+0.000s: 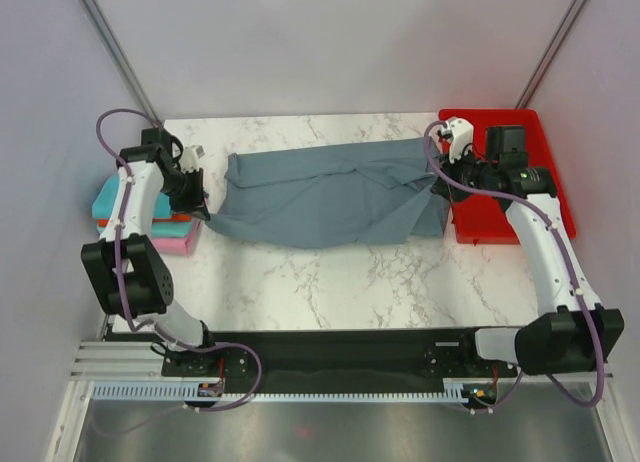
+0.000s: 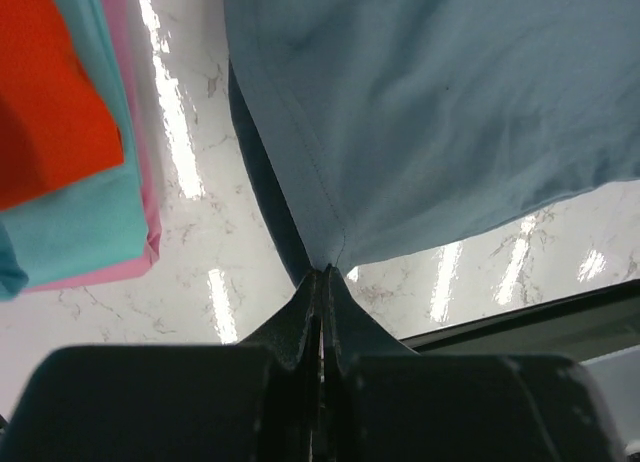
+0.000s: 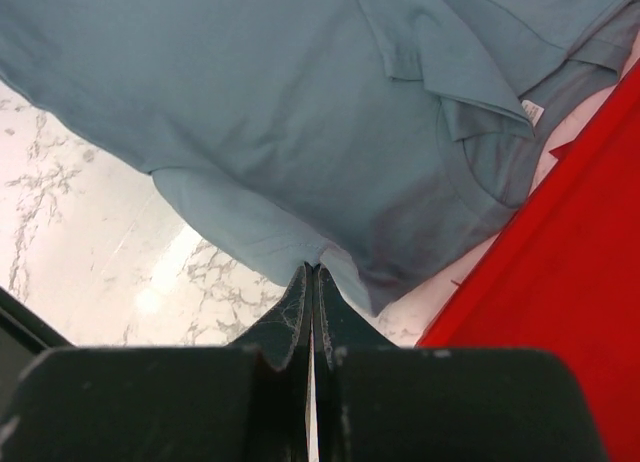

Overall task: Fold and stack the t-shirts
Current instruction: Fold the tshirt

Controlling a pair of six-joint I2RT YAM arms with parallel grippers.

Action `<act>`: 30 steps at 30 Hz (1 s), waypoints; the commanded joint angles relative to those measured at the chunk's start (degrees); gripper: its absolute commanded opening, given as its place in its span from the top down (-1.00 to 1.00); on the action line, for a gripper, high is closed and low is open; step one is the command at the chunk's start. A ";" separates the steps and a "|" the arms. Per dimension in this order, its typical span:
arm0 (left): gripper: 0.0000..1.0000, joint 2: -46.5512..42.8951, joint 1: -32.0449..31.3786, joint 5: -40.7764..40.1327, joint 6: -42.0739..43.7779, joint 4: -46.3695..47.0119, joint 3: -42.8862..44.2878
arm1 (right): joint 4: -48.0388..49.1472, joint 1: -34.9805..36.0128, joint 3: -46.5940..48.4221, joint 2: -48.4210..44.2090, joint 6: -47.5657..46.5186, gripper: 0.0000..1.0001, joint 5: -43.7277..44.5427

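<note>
A large slate grey-blue t-shirt (image 1: 325, 194) hangs stretched between both arms above the marble table (image 1: 330, 282). My left gripper (image 1: 203, 214) is shut on its left corner; the left wrist view shows the hem (image 2: 320, 182) pinched at the tips of the gripper (image 2: 326, 272). My right gripper (image 1: 438, 189) is shut on the shirt's right edge, near the sleeve and collar (image 3: 490, 152), pinched at the tips of the gripper (image 3: 312, 270). A folded stack lies at the table's left edge: orange (image 2: 50, 102) on teal (image 2: 90, 222) on pink (image 2: 150, 232) t-shirts, also the stack (image 1: 110, 212) in the top view.
A red plastic tray (image 1: 520, 217) lies at the right rear of the table, under the right arm and touching the shirt's right end. The table's front edge meets a black base rail (image 1: 330, 352) holding both arm mounts.
</note>
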 commanded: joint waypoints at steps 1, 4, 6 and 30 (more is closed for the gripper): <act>0.96 4.36 -0.64 2.08 1.67 -1.67 5.68 | 7.27 -0.22 -0.05 2.94 2.63 1.00 0.98; 0.96 9.18 -2.30 1.55 1.85 -1.58 8.76 | 10.17 -0.22 0.39 5.84 3.78 1.00 2.03; 0.96 11.74 -3.19 0.67 1.94 -1.50 12.19 | 12.46 -0.22 0.74 7.86 4.30 1.00 2.82; 0.96 34.95 -6.44 -8.73 1.41 2.37 37.95 | 22.48 -4.17 24.02 37.03 7.73 1.00 7.22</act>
